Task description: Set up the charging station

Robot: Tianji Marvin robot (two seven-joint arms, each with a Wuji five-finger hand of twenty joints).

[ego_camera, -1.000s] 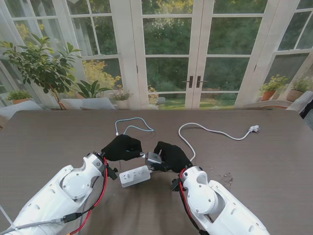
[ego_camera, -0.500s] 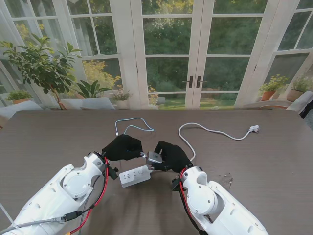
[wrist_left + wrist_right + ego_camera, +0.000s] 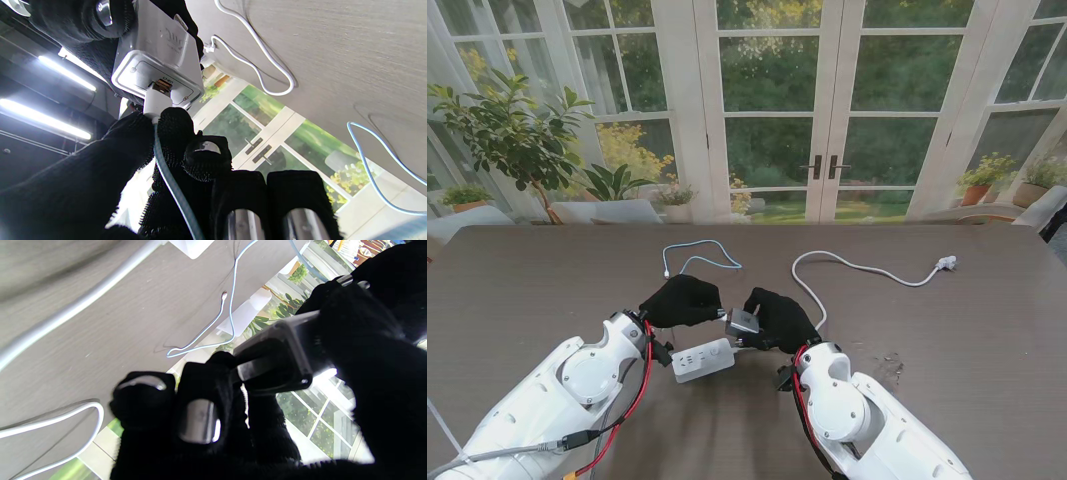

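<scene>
A dark wood-grain table (image 3: 987,330) stood before tall glass doors onto a garden, with potted plants along the sills. Near the table's middle, our two black-gloved hands met just above a white power strip (image 3: 703,359) lying on the surface.

Our right hand (image 3: 777,318) was closed around a small grey charger (image 3: 743,323), held off the table. Our left hand (image 3: 681,300) pinched a white plug (image 3: 157,101) between thumb and fingers, its blue cable (image 3: 707,262) trailing away from us across the table. In the left wrist view the plug sat at the charger's port (image 3: 162,86), metal still showing, so we judged it partly seated at best.

We judged the task about midway: cable and charger were being joined, but the charger was not yet in the strip. The strip's white cord (image 3: 857,268) ran off to the right and ended in a wall plug (image 3: 946,263) lying loose on the table.

Our hands hid part of the charger from above, its prongs could not be made out, and the right wrist view showed the charger up close in our grip. Small specks (image 3: 891,362) on the table to the right were too tiny to identify.
</scene>
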